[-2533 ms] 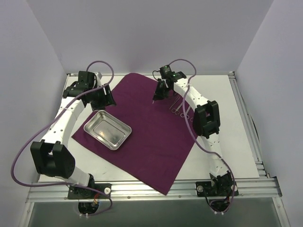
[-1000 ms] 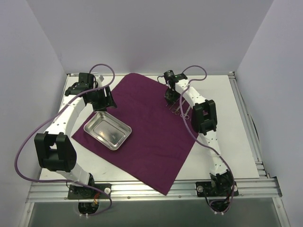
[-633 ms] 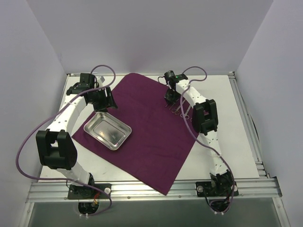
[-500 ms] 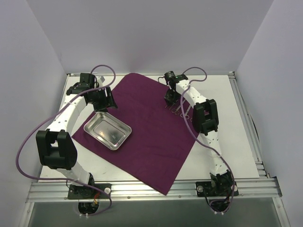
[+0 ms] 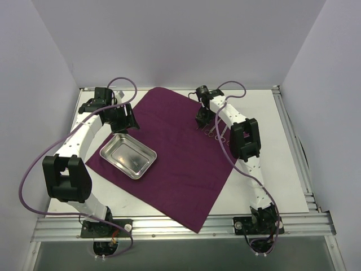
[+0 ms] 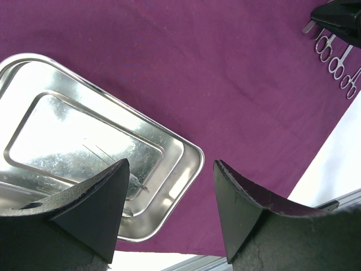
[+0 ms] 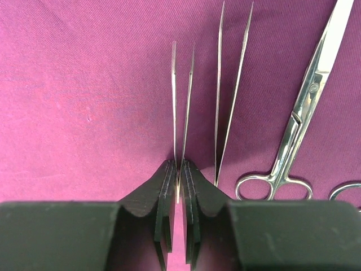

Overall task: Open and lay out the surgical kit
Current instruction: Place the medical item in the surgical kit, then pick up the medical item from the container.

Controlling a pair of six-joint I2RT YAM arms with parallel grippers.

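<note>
- Right claw [image 7: 179, 183]: narrow, pinching thin tweezers [image 7: 181, 101] on the cloth [image 7: 84, 84]; scissors [image 7: 304, 107] to its right.
- Left claw [image 6: 170, 162]: wide, empty, above the tray [image 6: 84, 135].

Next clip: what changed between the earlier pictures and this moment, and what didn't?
The right gripper carried the tweezers rightward and set them down on the cloth beside the other instruments; its fingers still pinch their end. The left arm's elbow shifted only slightly, while the left gripper stayed open by the tray. Tray, cloth and other instruments unmoved.
</note>
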